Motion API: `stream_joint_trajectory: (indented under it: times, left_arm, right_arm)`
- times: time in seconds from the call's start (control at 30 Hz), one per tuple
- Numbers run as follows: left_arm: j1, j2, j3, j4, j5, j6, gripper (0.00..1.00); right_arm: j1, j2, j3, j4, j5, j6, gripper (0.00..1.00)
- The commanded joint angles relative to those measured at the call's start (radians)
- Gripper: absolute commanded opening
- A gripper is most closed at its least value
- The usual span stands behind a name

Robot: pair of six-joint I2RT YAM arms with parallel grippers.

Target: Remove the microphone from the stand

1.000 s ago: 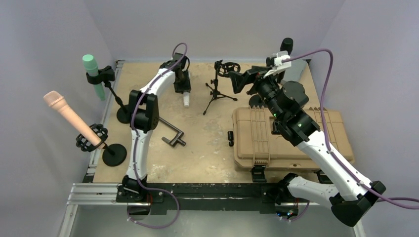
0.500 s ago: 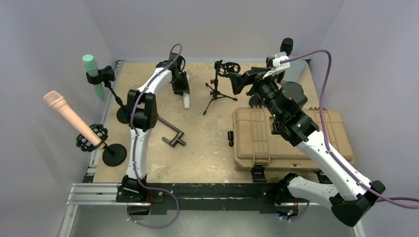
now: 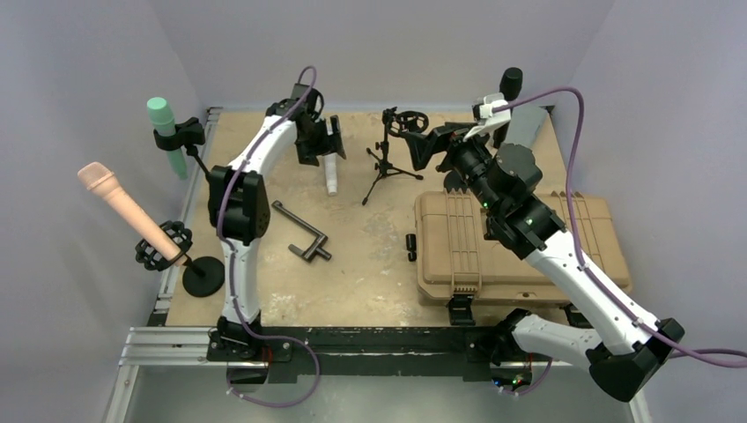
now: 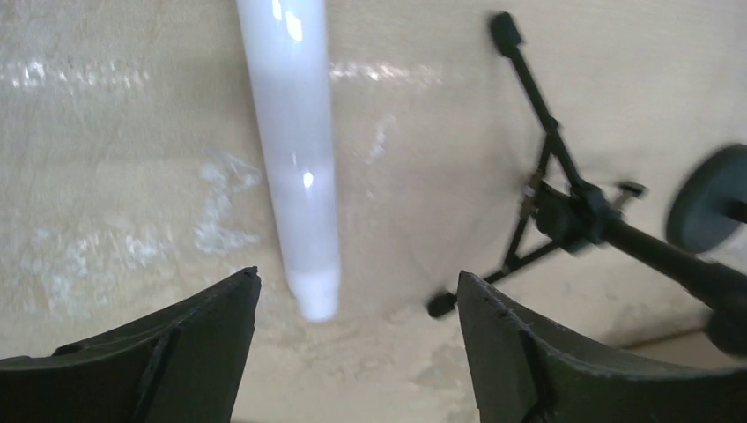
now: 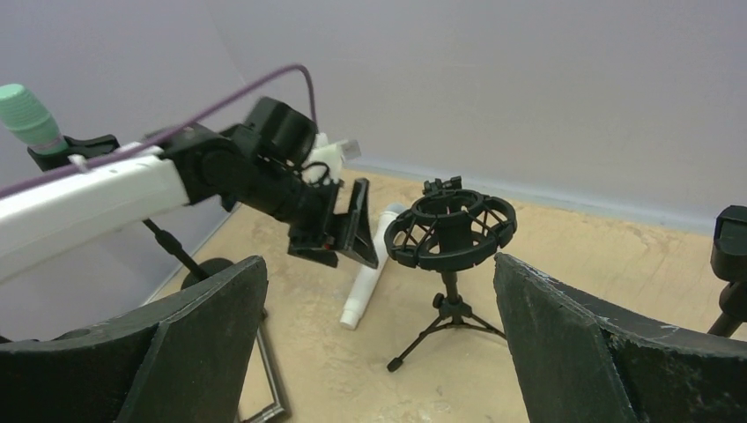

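The left gripper (image 3: 333, 144) has lifted off the white microphone (image 4: 295, 167), its jaws spread wide and empty. The microphone lies flat on the table (image 3: 370, 256), just left of the tripod stand (image 3: 388, 163). The stand's shock mount (image 5: 451, 231) is empty, so the removal looks done. The right gripper (image 3: 419, 145) hovers beside the mount, jaws released, holding nothing.

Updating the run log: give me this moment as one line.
left gripper open over white microphone on table | tripod stand empty | right gripper open
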Motion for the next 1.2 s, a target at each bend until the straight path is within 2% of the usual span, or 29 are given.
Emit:
stream_joint_trajectory:
  times: [0.0, 0.1, 0.27, 0.37, 0.43, 0.57, 0.63, 0.8, 0.9, 1.0, 1.17]
  left_arm:
    - [0.005, -0.226, -0.093, 0.087, 0.134, -0.027, 0.84]
    - [0.009, -0.313, -0.204, 0.214, 0.276, -0.118, 0.85]
    - [0.006, -0.373, -0.367, 0.543, 0.536, -0.453, 0.78]
    - [0.006, -0.372, -0.46, 0.799, 0.585, -0.675, 0.74]
    - [0.004, -0.37, -0.491, 0.919, 0.559, -0.745, 0.72]
    - [-0.002, -0.339, -0.467, 0.917, 0.497, -0.702, 0.7]
    - [-0.004, -0.317, -0.47, 0.955, 0.481, -0.654, 0.64]
    - [-0.015, -0.325, -0.587, 1.1, 0.413, -0.343, 0.57]
    - [-0.014, -0.32, -0.692, 1.333, 0.53, -0.187, 0.56]
    - [-0.015, -0.288, -0.668, 1.274, 0.6, 0.003, 0.61]
    - [-0.016, -0.212, -0.612, 1.299, 0.715, 0.083, 0.62]
  right_arm:
    - [0.002, 0.014, 0.03, -0.009, -0.013, 0.0, 0.99]
    - [0.0, 0.02, 0.03, -0.012, -0.017, -0.001, 0.99]
    - [0.002, 0.034, 0.041, -0.018, -0.022, 0.001, 0.99]
    - [0.002, 0.04, 0.039, -0.007, -0.036, 0.001, 0.99]
    - [0.001, 0.05, 0.048, -0.011, -0.037, 0.006, 0.99]
    - [0.0, 0.057, 0.064, -0.02, -0.059, 0.008, 0.99]
    - [0.001, 0.054, 0.061, -0.014, -0.06, 0.008, 0.99]
    - [0.001, 0.057, 0.062, -0.022, -0.055, 0.001, 0.99]
    - [0.001, 0.051, 0.06, -0.028, -0.061, -0.012, 0.99]
    - [0.001, 0.043, 0.055, -0.028, -0.052, -0.02, 0.99]
    - [0.001, 0.054, 0.057, -0.027, -0.078, -0.015, 0.99]
